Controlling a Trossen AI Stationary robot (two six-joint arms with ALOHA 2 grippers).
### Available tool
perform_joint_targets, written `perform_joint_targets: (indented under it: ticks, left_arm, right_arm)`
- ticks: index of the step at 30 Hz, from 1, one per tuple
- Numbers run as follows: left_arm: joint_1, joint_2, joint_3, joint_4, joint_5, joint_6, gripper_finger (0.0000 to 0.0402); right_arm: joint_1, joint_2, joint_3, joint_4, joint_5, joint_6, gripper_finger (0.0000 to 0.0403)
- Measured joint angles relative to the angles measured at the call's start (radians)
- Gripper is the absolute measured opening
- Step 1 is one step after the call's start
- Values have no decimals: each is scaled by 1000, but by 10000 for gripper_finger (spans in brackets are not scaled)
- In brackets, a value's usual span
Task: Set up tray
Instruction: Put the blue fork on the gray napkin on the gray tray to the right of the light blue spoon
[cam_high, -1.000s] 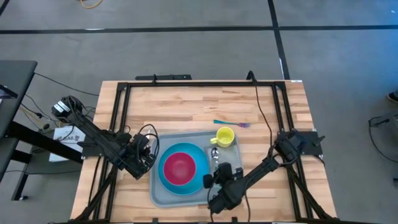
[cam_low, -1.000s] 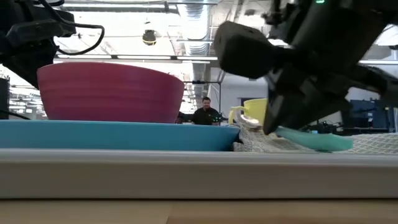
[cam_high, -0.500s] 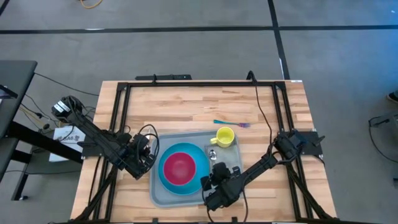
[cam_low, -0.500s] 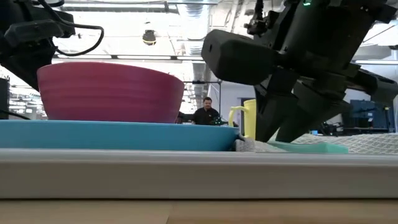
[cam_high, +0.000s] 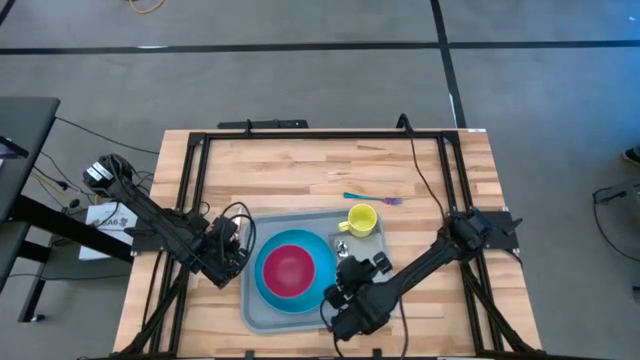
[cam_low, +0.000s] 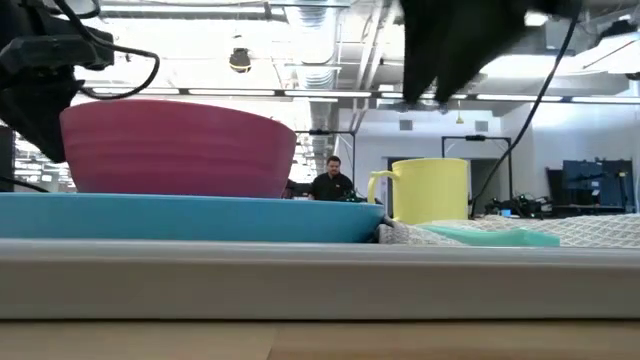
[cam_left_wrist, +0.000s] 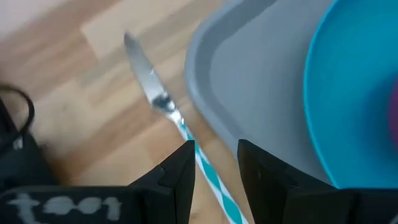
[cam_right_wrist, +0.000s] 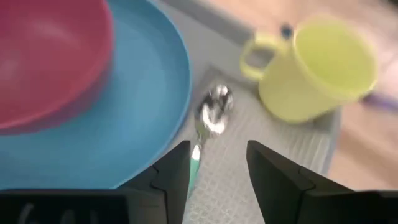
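**Watching the knife beside the tray**

Sitting at lower centre of the high view, the tray holds a plate, bowl, cup and spoon. My left gripper is parted over a knife lying just outside the rim; a skewed close could flick it away, I judge. My right gripper hangs spread above the spoon and could nudge it.

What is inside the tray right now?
The tray holds a blue plate with a pink bowl, a grey cloth bearing a spoon and yellow mug. The right gripper covers part.
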Motion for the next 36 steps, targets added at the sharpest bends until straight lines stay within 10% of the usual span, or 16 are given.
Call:
perform_joint_targets:
  ticks: [17, 28, 36]
  left_arm:
    - [0, 0, 0, 0, 74, -143, 112]
    - [0, 0, 0, 0, 74, -161, 112]
    - [0, 0, 0, 0, 67, -189, 112]
  right_arm:
    - [-5, -257, -69, -78, 166, -568, 142]
    - [-9, -733, -731, -29, 369, -299, 110]
    - [-123, -883, -1114, 325, 230, -589, 108]
